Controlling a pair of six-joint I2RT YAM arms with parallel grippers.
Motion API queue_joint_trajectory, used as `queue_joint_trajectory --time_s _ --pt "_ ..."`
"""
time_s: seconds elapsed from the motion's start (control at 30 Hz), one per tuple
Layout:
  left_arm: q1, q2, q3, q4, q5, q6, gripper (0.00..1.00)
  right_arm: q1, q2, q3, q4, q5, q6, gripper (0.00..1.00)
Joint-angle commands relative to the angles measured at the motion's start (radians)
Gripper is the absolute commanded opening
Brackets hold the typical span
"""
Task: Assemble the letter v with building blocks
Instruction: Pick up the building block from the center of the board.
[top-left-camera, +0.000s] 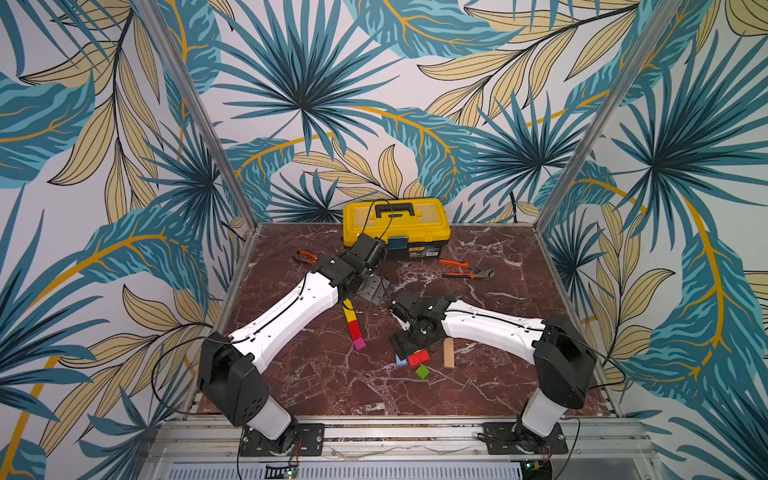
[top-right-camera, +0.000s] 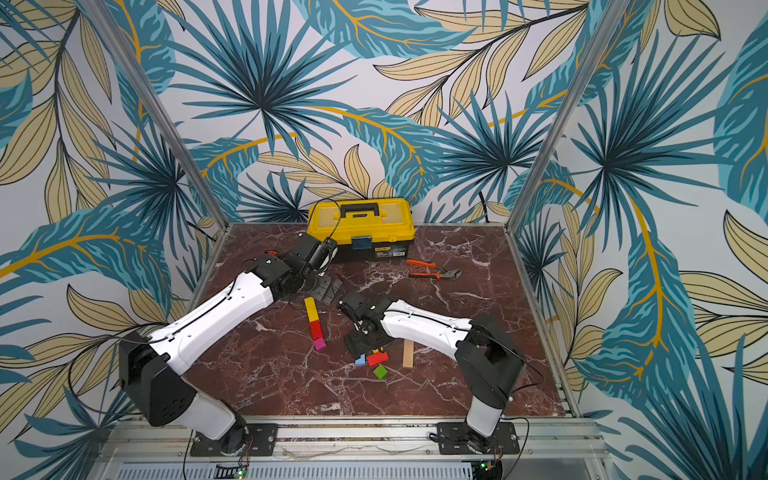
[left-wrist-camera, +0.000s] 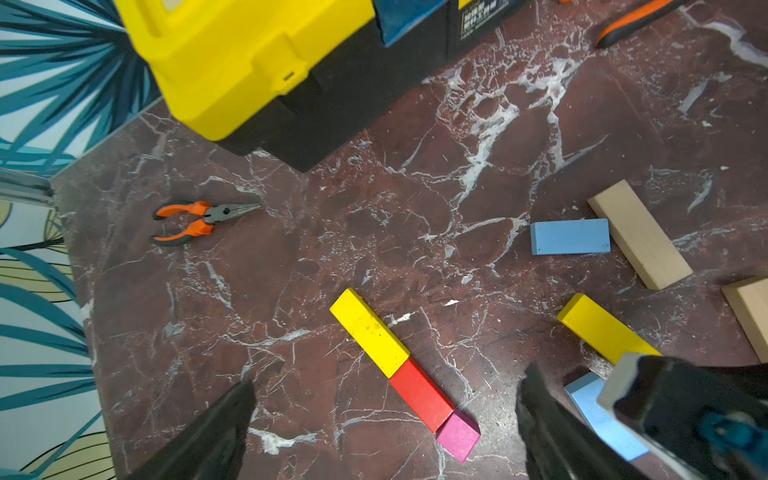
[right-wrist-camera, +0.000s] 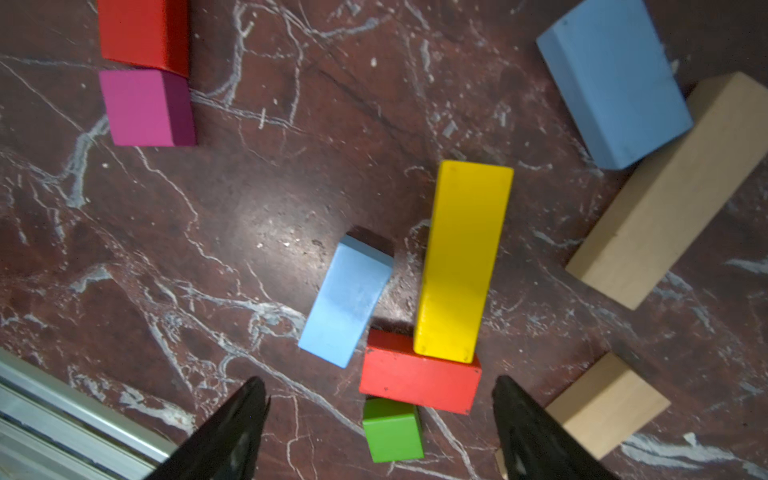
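Note:
A yellow bar (top-left-camera: 348, 309), a red block (top-left-camera: 354, 330) and a magenta cube (top-left-camera: 359, 343) lie end to end in a slanted line at mid-table. My left gripper (left-wrist-camera: 388, 382) hangs open above that line, holding nothing. My right gripper (right-wrist-camera: 379, 382) stands open low over a cluster of blocks. Between its fingers lie a second red block (right-wrist-camera: 419, 382) and a green cube (right-wrist-camera: 392, 430), with gaps on both sides. A second yellow bar (right-wrist-camera: 461, 262) rests one end on this red block, next to a light-blue block (right-wrist-camera: 345, 303). Tan bars (right-wrist-camera: 673, 187) lie beside the cluster.
A yellow toolbox (top-left-camera: 397, 224) stands at the back of the marble table. Orange-handled pliers (top-left-camera: 305, 257) lie at the back left and another pair (top-left-camera: 465, 269) at the back right. Another light-blue block (right-wrist-camera: 615, 83) touches the long tan bar. A metal rail (right-wrist-camera: 62, 415) edges the table front.

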Motion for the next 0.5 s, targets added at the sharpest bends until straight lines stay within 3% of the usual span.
queue_joint_trajectory --time_s 0.0,0.47 --pt "0.027 -0.050 -0.013 0.005 -0.049 -0.029 0.99 0.018 0.039 0.028 -0.046 0.042 0.022 0.83" --pt "0.099 -0.143 -0.096 0.005 -0.050 -0.054 1.00 0.034 0.128 0.034 -0.023 -0.012 0.038 0.64"
